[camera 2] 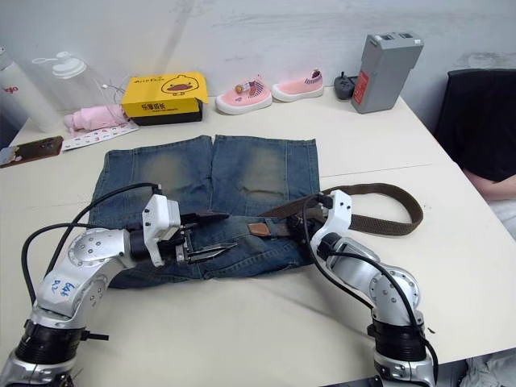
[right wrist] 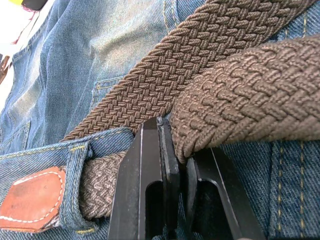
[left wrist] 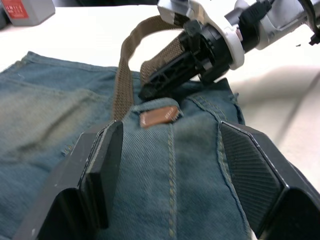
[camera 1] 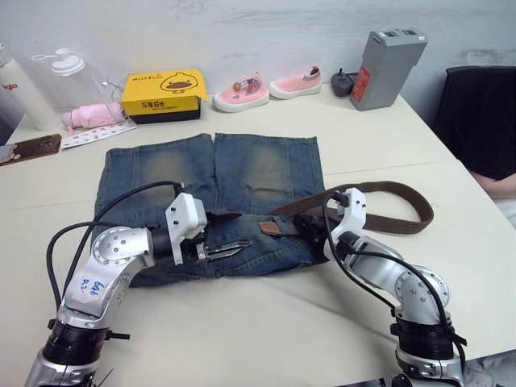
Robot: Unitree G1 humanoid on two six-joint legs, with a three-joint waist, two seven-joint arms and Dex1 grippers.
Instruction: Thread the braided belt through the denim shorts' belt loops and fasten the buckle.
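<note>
You have the denim shorts point(camera 2: 211, 197) lying flat on the white table point(camera 2: 242, 322), waistband toward you. The braided belt point(camera 2: 379, 208) loops out past the shorts' right edge and runs back along the waistband, its brown leather tip point(camera 2: 259, 230) poking out near the middle. Your right gripper point(camera 2: 307, 227) sits at the waistband on the belt (its fingers are hard to read here). Your left gripper point(camera 2: 211, 234) lies over the waistband, fingers spread apart.

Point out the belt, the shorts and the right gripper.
belt point(camera 1: 407, 196): left eye view, on the braided loop lying on the table.
shorts point(camera 1: 266, 165): left eye view, on the worn patch of one leg.
right gripper point(right wrist: 179, 165): right wrist view, between the fingertips pinching the belt.
</note>
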